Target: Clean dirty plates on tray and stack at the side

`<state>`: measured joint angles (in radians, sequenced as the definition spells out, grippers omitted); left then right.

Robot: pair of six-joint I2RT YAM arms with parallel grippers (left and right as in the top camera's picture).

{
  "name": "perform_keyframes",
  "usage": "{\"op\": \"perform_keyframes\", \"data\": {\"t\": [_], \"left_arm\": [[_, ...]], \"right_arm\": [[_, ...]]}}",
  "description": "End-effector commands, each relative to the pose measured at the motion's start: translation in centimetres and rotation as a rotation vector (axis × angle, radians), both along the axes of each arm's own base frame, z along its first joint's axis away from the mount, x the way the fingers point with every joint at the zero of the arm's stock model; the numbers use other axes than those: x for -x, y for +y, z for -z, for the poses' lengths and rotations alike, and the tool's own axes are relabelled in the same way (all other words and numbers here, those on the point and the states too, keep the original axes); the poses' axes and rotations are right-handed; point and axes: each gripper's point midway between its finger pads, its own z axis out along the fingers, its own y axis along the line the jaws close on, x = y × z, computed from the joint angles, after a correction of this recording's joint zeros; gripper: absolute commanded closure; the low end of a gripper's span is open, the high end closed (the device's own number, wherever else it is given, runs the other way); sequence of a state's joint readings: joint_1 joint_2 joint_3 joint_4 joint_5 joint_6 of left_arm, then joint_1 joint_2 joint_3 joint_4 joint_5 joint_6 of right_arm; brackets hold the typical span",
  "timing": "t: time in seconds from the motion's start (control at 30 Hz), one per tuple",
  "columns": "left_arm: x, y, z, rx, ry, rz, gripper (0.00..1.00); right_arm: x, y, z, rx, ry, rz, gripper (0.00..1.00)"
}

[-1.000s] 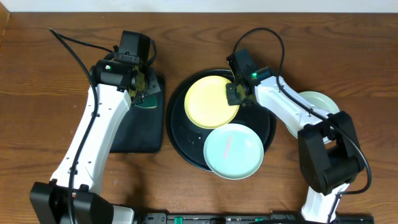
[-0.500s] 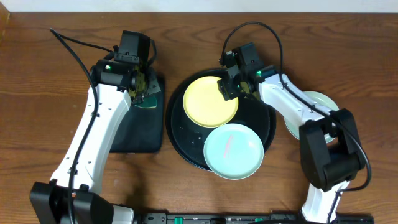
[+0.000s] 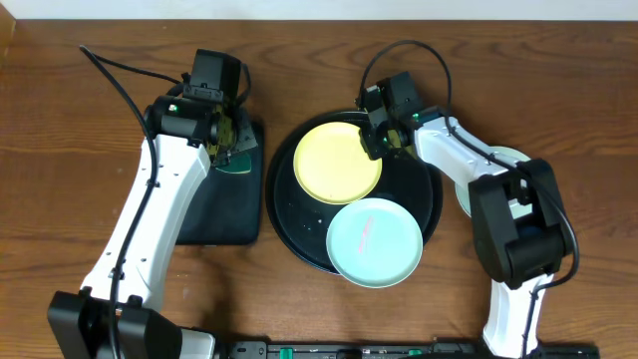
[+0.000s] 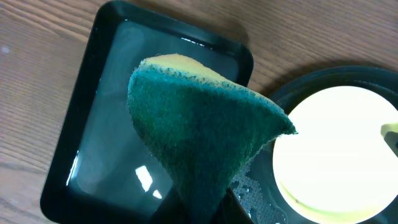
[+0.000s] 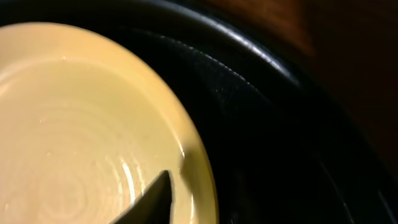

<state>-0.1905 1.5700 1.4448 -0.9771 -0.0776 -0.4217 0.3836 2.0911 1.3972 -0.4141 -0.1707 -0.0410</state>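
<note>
From overhead, the round black tray (image 3: 282, 214) sits mid-desk with the yellow plate (image 3: 337, 165) lying in its far half. One mint plate (image 3: 375, 242) hangs over the tray's near-right rim. A second mint plate (image 3: 503, 157) lies on the desk toward the right edge, mostly hidden under your right arm. Your right gripper (image 3: 375, 143) is at the yellow plate's far-right rim, and your left gripper (image 3: 227, 136) hangs over the small rectangular tray (image 3: 214, 214) on the left. In the left wrist view, your jaws are clamped on the green sponge (image 4: 205, 140), which droops in a folded wedge above the water in the rectangular tray (image 4: 93, 149). The yellow plate (image 4: 342, 155) shows just to the right inside the round tray (image 4: 283, 93). In the right wrist view, one dark finger (image 5: 152, 199) lies on the yellow plate (image 5: 81, 137) just inside its rim, with the wet round tray (image 5: 280, 124) beyond. The other finger is out of sight, so you cannot tell whether your jaws have the rim between them or stand free. The main risk is a shallow bite. The plate looks wet and slick, so if you lift it by a thin edge it may slip out and drop back, or knock the overhanging mint plate off the rim. The sponge may also drip across the desk as you carry it over.
</note>
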Motion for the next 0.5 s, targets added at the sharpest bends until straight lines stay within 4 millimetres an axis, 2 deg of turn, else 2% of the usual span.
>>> {"op": "perform_keyframes", "data": {"t": [0.0, 0.1, 0.27, 0.33, 0.47], "left_arm": [[0.1, 0.2, 0.2, -0.006, 0.008, 0.004, 0.93], [0.1, 0.2, 0.2, -0.006, 0.008, 0.004, 0.93], [0.1, 0.2, 0.2, -0.006, 0.009, 0.004, 0.93], [0.1, 0.2, 0.2, -0.007, 0.008, 0.004, 0.92], [0.1, 0.2, 0.2, -0.006, 0.004, 0.004, 0.93]], "right_arm": [[0.4, -0.1, 1.8, -0.016, 0.061, 0.044, 0.81], [0.6, -0.1, 2.0, -0.024, 0.078, 0.061, 0.99], [0.5, 0.0, 0.9, -0.055, 0.087, 0.128, 0.99], [0.4, 0.0, -0.5, -0.069, 0.074, 0.141, 0.99], [0.4, 0.0, -4.6, -0.116, 0.033, 0.186, 0.99]]}}
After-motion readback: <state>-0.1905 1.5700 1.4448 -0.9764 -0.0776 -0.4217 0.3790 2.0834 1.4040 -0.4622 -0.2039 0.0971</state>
